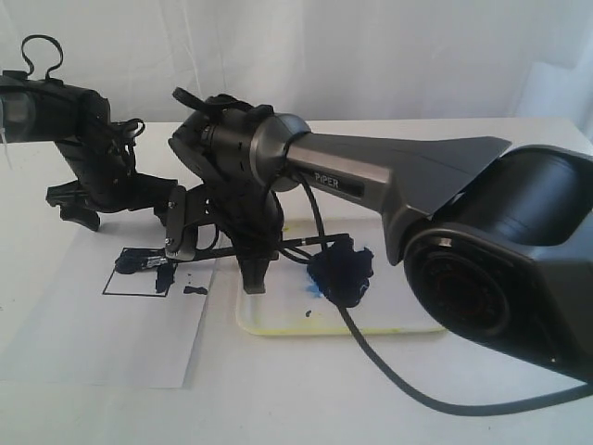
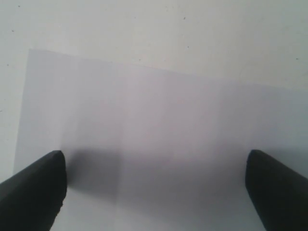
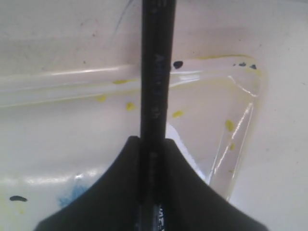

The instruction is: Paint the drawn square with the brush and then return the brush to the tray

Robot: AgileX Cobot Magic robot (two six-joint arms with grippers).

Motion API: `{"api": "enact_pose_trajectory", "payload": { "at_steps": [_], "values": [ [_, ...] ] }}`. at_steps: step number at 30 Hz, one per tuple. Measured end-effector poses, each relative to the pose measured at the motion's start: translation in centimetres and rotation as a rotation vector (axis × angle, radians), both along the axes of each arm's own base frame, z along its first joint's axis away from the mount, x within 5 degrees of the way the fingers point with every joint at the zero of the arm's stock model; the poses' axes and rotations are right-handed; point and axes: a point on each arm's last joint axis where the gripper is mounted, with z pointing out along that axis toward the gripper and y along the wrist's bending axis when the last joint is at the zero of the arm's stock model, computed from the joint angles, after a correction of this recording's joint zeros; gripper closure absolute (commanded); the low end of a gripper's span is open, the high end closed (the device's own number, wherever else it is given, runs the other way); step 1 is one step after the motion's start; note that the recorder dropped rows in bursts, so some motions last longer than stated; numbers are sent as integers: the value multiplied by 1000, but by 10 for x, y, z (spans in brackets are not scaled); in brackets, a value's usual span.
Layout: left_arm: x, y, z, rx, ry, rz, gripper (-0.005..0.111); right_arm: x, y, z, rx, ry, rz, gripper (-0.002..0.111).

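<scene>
The drawn square (image 1: 139,278) lies on the white paper, its far edge daubed dark blue. My right gripper (image 1: 252,276) points down over the far left corner of the tray (image 1: 278,324) and is shut on the brush (image 1: 287,243). The thin black handle runs level from the tray toward the square. In the right wrist view the brush handle (image 3: 154,72) passes between the shut fingers (image 3: 115,192), above the yellow-stained tray rim (image 3: 240,120). My left gripper (image 1: 76,206) hovers open over the paper's far left. Its fingers (image 2: 33,187) stand wide apart over bare paper (image 2: 159,130).
A dark blue paint blob (image 1: 341,269) fills the tray's far middle. A small stray blot (image 1: 197,290) marks the paper (image 1: 111,343) right of the square. The right arm's cable (image 1: 389,371) trails across the tray and table.
</scene>
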Motion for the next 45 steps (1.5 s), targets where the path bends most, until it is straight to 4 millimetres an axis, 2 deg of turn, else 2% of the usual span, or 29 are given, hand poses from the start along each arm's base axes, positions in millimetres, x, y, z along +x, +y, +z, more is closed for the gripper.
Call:
{"api": "enact_pose_trajectory", "payload": {
  "at_steps": [12,29,45],
  "values": [
    [0,0,0,1,2,0,2,-15,14,1,-47,0,99,108],
    [0,0,0,1,2,0,2,-9,10,4,-88,-67,74,108],
    [0,0,0,1,4,0,2,-3,15,6,-29,-145,58,108]
  ]
}}
